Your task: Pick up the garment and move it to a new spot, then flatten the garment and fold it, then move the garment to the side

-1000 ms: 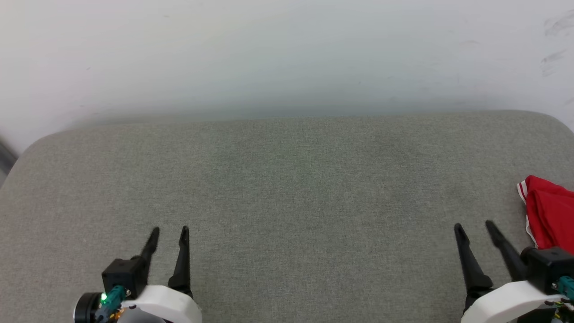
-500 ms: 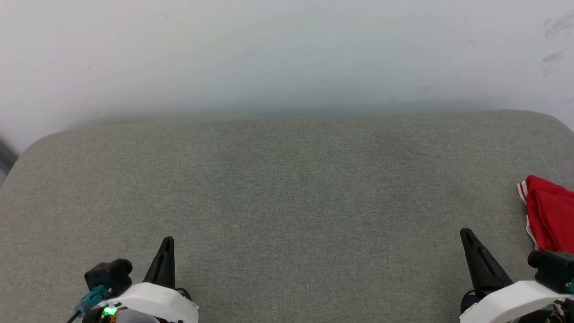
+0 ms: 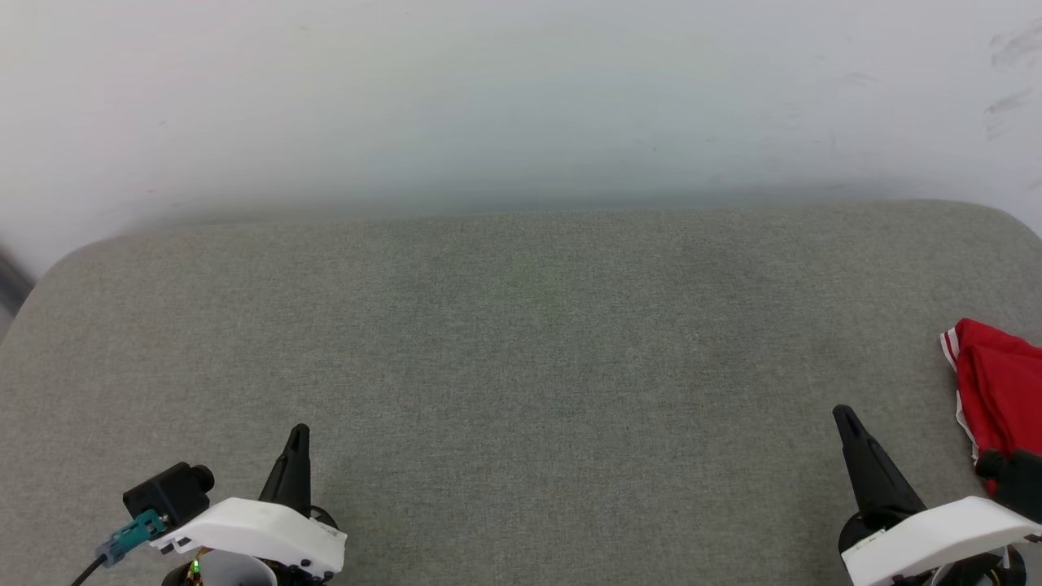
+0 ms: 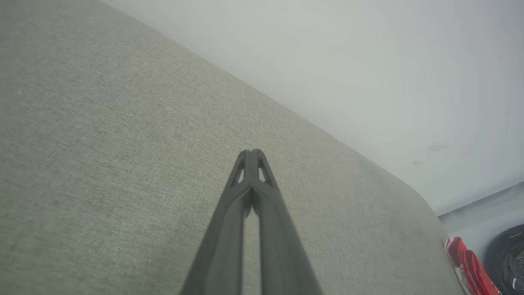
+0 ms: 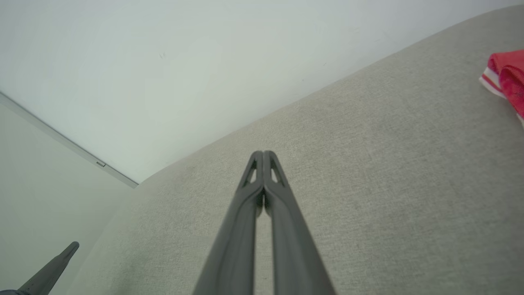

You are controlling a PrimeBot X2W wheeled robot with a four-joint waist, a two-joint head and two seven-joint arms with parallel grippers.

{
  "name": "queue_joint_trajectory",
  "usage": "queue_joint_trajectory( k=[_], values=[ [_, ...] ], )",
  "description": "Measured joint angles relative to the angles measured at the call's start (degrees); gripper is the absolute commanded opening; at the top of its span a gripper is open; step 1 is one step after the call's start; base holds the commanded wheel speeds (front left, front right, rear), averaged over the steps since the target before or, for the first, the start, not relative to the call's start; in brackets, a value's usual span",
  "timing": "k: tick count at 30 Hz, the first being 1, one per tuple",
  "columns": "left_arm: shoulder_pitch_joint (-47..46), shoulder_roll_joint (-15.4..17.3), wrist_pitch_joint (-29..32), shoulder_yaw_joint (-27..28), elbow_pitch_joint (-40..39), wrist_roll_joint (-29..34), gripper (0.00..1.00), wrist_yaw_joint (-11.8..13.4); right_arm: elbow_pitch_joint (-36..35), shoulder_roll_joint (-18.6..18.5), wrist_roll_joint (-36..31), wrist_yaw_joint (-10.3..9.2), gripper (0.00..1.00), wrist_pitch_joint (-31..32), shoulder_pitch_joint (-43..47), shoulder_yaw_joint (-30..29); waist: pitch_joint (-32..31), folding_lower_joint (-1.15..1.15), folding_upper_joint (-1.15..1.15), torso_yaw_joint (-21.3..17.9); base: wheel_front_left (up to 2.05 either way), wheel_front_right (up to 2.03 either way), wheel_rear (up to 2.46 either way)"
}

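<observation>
The red garment (image 3: pixel 1000 389) with white striped trim lies bunched at the far right edge of the grey cushion (image 3: pixel 521 342); most of it runs out of the head view. It also appears as a red strip (image 4: pixel 470 268) in the left wrist view and at the upper right (image 5: pixel 507 76) of the right wrist view. My left gripper (image 3: pixel 298 434) rests low at the lower left, shut and holding nothing (image 4: pixel 253 153). My right gripper (image 3: pixel 843 417) sits at the lower right, just left of the garment and apart from it, shut and holding nothing (image 5: pixel 263 155).
A pale wall (image 3: pixel 521 98) rises directly behind the cushion's far edge. A dark round object (image 4: pixel 505 258) sits beyond the cushion's end near the garment. The left gripper's tip (image 5: pixel 61 258) pokes into the right wrist view's lower left.
Both grippers went from open to shut and rolled on their wrists while staying low at the cushion's front. The garment has not moved.
</observation>
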Motion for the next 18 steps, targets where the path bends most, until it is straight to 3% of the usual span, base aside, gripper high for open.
queue_joint_trajectory(
  k=[18],
  values=[
    [-0.6,-2.7,3.3,4.2,0.5,-11.1,0.0,-3.1,4.3,-0.2,14.8,0.0,0.0,-0.6,-2.6,-0.5,0.0,0.0,0.0,0.1,0.0,0.0,0.0]
  ],
)
